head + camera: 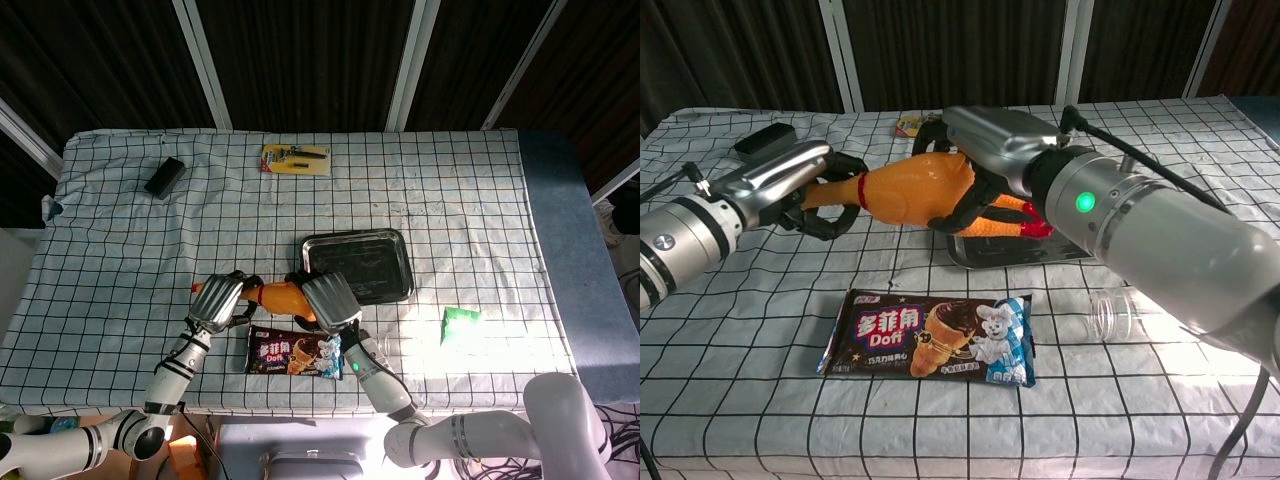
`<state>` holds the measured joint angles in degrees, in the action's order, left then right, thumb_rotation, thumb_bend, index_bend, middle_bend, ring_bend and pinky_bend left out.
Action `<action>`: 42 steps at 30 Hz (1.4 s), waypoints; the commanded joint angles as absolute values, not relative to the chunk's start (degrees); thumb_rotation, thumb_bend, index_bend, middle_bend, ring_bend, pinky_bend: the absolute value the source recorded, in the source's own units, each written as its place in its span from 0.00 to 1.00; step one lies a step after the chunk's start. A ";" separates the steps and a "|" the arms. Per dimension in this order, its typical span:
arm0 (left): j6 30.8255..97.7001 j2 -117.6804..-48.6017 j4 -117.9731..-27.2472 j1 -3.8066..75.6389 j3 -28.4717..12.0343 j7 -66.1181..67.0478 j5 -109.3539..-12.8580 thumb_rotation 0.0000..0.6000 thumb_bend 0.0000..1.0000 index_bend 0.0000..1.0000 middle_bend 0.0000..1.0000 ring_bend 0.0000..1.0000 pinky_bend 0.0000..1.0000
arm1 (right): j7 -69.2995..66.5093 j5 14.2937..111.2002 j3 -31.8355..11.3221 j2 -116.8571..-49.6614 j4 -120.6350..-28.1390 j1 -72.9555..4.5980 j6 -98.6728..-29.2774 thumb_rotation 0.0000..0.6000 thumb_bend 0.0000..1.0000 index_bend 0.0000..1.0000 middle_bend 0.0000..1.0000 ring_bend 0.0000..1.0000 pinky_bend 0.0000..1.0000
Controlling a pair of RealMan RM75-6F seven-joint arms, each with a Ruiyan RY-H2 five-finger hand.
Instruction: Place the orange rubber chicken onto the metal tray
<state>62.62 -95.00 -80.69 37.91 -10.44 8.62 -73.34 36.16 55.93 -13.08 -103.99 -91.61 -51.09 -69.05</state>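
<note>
Right hand grips the body of the orange rubber chicken, held above the counter just left of the metal tray. Left hand curls around its neck, fingers closed on it.

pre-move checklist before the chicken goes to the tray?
1. Right hand grips the rubber chicken body: ok.
2. Left hand off the chicken: not ok, fingers curl around its neck.
3. Chicken lifted clear of the cloth: ok in the chest view.
4. Metal tray bare: ok.
5. Chicken over the tray: not ok, only its feet reach the tray's left edge.
6. Snack packet out of the path: ok.
</note>
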 commanded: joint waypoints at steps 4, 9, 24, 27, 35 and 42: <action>63.04 -94.24 -78.86 37.68 -10.12 7.48 -74.65 1.00 0.49 0.00 0.13 0.06 0.26 | 35.90 56.58 -13.18 -102.86 -92.41 -50.28 -68.76 1.00 0.49 1.00 0.85 0.88 1.00; 62.58 -93.03 -78.68 37.70 -9.85 7.10 -75.13 1.00 0.41 0.00 0.00 0.00 0.11 | 36.21 57.13 -12.76 -101.75 -93.06 -49.63 -69.06 1.00 0.49 1.00 0.85 0.88 1.00; 65.94 -83.88 -77.55 33.58 -7.34 1.60 -78.82 1.00 0.35 0.00 0.00 0.00 0.00 | 28.79 60.06 -10.61 -92.56 -85.26 -44.14 -67.19 1.00 0.49 1.00 0.85 0.88 1.00; 65.92 -83.27 -77.16 32.74 -7.28 1.17 -77.87 1.00 0.34 0.00 0.00 0.00 0.00 | 25.74 60.94 -10.16 -92.72 -81.39 -43.28 -66.07 1.00 0.49 1.00 0.85 0.88 1.00; 66.13 -84.55 -74.49 32.04 -7.42 -0.38 -77.59 1.00 0.34 0.00 0.00 0.00 0.00 | 18.52 65.68 -7.86 -97.24 -68.26 -41.74 -64.00 1.00 0.49 0.85 0.82 0.75 0.91; 65.72 -85.79 -72.03 31.87 -7.56 -1.75 -77.46 1.00 0.34 0.00 0.00 0.00 0.00 | 8.91 68.05 -6.82 -97.41 -63.51 -41.54 -57.07 1.00 0.42 0.19 0.32 0.18 0.50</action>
